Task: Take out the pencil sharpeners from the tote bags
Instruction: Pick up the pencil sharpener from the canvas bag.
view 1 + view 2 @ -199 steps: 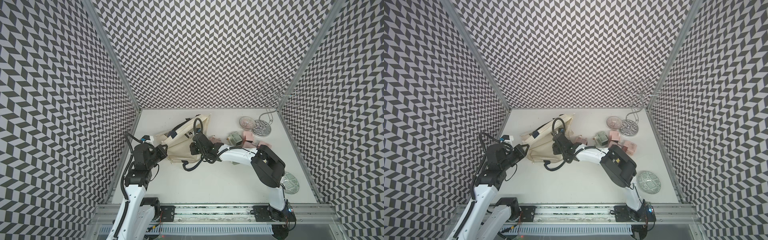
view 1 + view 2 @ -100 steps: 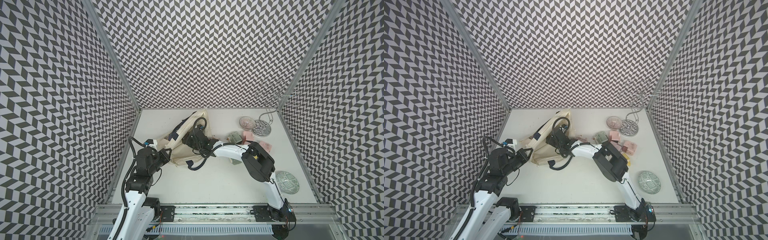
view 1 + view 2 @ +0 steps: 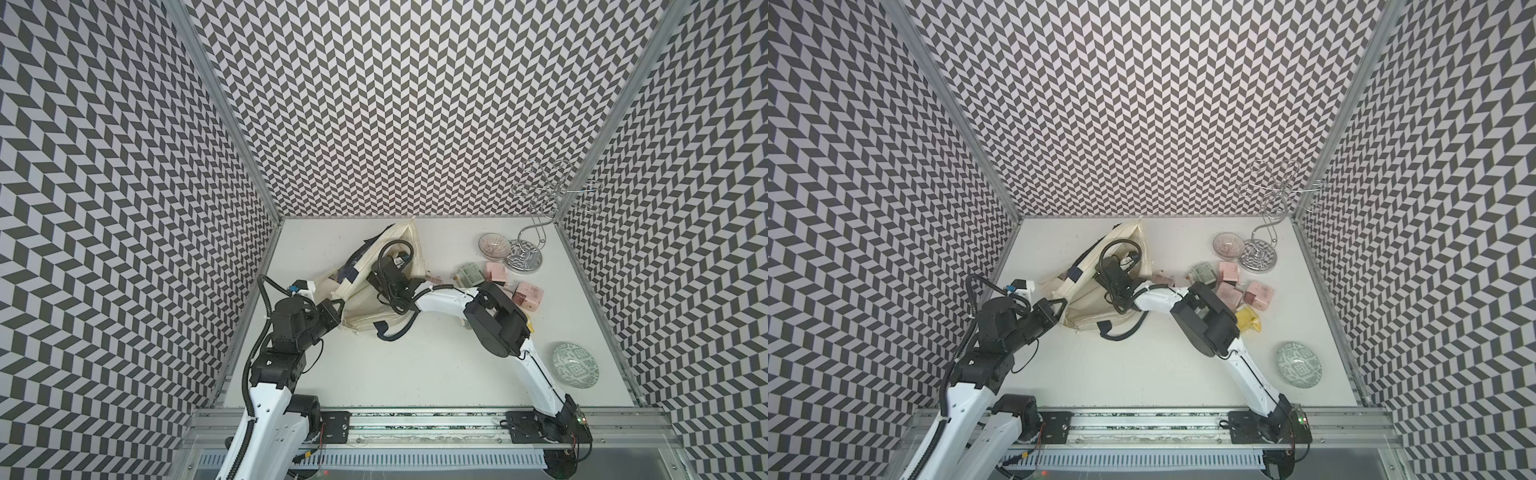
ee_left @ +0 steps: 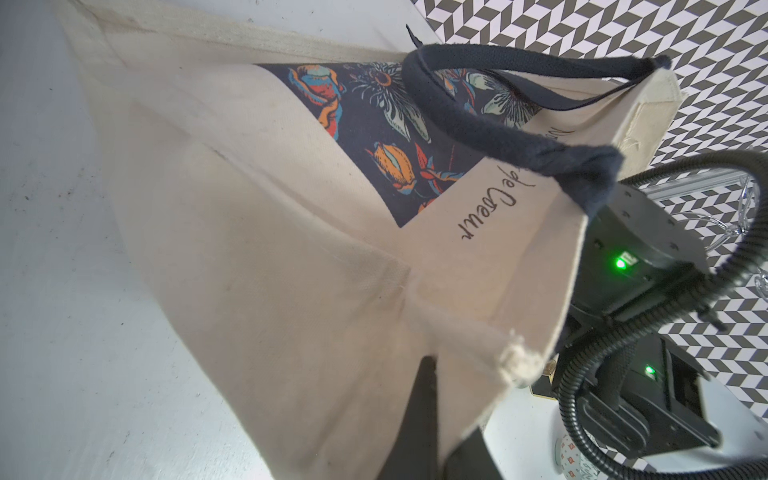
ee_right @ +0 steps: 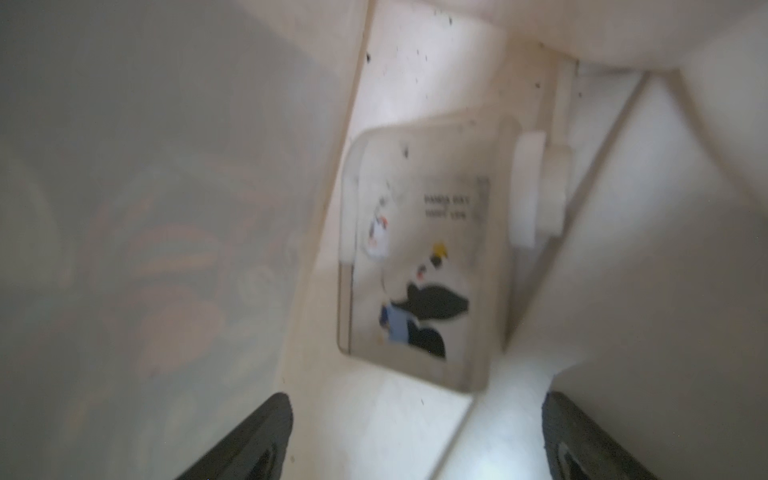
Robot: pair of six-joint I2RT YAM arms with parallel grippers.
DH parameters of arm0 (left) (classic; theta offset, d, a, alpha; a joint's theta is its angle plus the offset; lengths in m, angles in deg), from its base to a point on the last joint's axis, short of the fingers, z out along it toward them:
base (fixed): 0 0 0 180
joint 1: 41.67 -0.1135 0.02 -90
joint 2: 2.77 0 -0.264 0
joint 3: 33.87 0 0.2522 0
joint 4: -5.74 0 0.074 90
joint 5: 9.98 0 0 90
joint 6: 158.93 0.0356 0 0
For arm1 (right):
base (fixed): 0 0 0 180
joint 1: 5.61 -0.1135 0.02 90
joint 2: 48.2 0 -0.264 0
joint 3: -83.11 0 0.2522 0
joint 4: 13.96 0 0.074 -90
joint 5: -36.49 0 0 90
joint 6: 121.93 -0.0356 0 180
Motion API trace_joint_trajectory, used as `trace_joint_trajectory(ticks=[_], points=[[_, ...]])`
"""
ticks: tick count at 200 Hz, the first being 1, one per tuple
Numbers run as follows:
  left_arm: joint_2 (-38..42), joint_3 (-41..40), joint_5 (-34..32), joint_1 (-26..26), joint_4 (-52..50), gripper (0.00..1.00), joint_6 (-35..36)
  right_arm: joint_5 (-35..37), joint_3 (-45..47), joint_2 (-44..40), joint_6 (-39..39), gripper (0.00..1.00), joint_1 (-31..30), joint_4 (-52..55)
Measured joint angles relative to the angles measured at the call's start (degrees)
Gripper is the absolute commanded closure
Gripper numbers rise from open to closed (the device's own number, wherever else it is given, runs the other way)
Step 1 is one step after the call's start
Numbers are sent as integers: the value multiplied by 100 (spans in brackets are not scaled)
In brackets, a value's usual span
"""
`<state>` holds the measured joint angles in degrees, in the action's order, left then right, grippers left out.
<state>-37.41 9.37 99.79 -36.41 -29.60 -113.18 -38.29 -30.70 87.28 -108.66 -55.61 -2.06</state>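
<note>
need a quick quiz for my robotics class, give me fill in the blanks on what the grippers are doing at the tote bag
1. The left gripper is ____ on the edge of the tote bag.
2. The right gripper has its jaws ____.
3. The cream pencil sharpener ahead of it lies ____ the bag.

Missing words: shut; open; inside

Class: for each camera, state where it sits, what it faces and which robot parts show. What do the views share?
Top views: high at the front, looking down on the table and tote bag; left arm and right arm show.
Left wrist: on the left arm, facing the bag's outside; left pincer pinches its cloth.
Right wrist: inside the bag, facing a cream sharpener; right pincer open.
Shared: all views show the bag.
</note>
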Motion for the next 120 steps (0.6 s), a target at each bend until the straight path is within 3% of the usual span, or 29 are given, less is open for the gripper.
trace_joint_trajectory(ticks=[33,56,81,120], points=[[28,2,11,0,-76,100,26,254,-1080,595,-308,6,72,573],[72,2,20,0,-120,100,48,271,-1687,909,-479,17,122,1010],[90,2,35,2,-151,100,68,302,-1746,964,-514,39,155,1158],[68,2,39,0,-166,100,74,345,-1510,848,-330,47,160,857]])
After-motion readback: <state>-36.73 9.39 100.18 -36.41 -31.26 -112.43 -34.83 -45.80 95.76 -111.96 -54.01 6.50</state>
